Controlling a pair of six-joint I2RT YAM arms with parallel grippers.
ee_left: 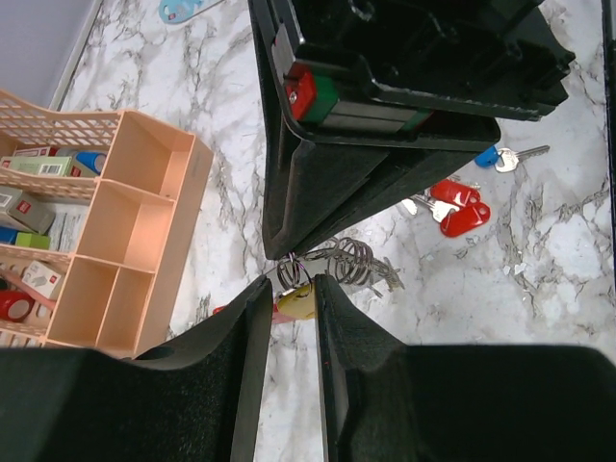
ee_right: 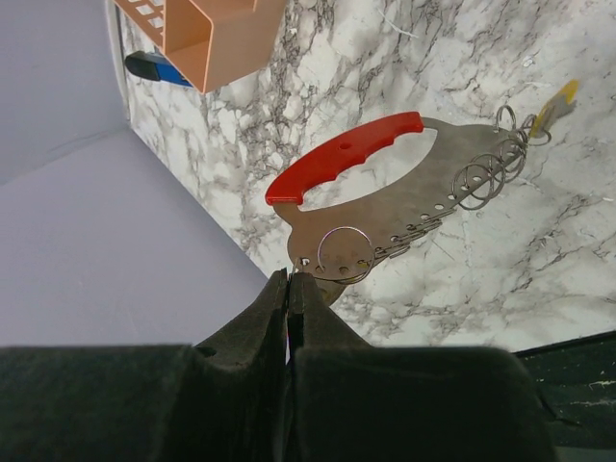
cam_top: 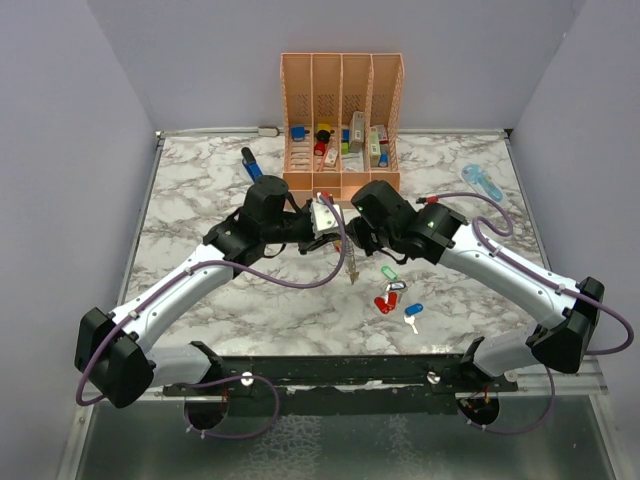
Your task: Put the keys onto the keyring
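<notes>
The keyring (ee_right: 385, 207) is a flat silvery plate with a red grip and several wire rings along its edge. My right gripper (ee_right: 290, 277) is shut on the plate's near corner and holds it above the table. At the far end a yellow key (ee_right: 558, 99) hangs by a ring. My left gripper (ee_left: 292, 284) is closing on that yellow key (ee_left: 296, 301), just below the rings (ee_left: 351, 260). Both grippers meet over the table's middle, the left gripper (cam_top: 325, 218) beside the right gripper (cam_top: 350, 237). Red keys (cam_top: 384, 303), a blue key (cam_top: 413, 312) and a green key (cam_top: 391, 272) lie on the marble.
The tall orange rack (cam_top: 342, 120) stands at the back centre, close behind both wrists. A dark-blue pen-shaped tool (cam_top: 252, 163) lies to its left and a pale-blue gadget (cam_top: 483, 182) at the back right. The loose keys sit right of centre, near the front.
</notes>
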